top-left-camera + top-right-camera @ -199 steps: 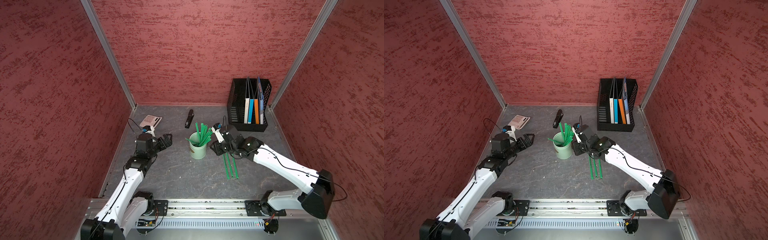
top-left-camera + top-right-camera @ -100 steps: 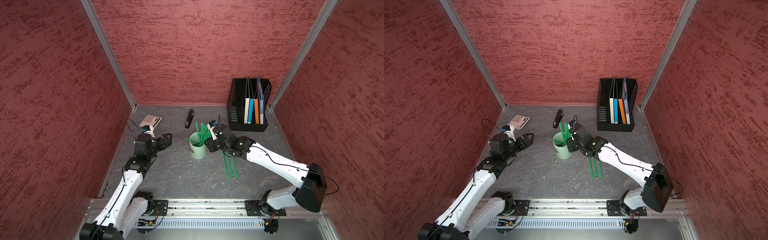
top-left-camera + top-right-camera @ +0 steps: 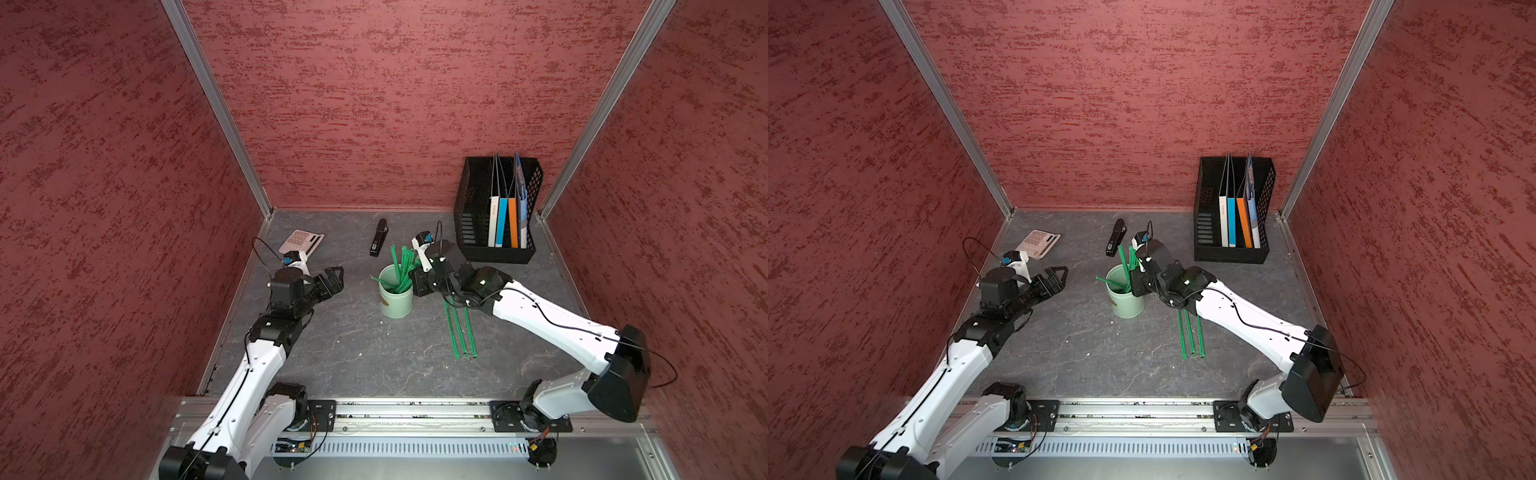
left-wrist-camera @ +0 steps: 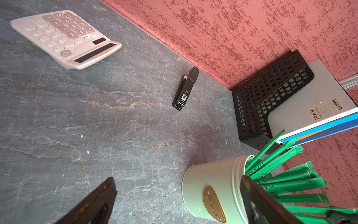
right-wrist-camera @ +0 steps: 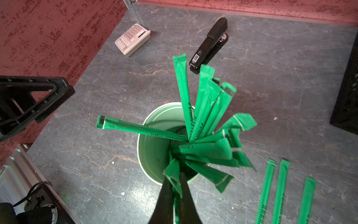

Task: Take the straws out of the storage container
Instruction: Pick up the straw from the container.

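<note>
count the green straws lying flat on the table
3 bright green wrapped straws, side by side on the grey table beside the pale mint-green cup, tops under the right arm; more may hide there.

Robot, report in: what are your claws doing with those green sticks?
Right gripper shut on one straw in the cup. Left gripper open, empty. Three straws already on table; nothing blocking.

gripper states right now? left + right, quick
Left gripper: open, empty.
Right gripper: fingers shut on a straw at the cup.
</note>
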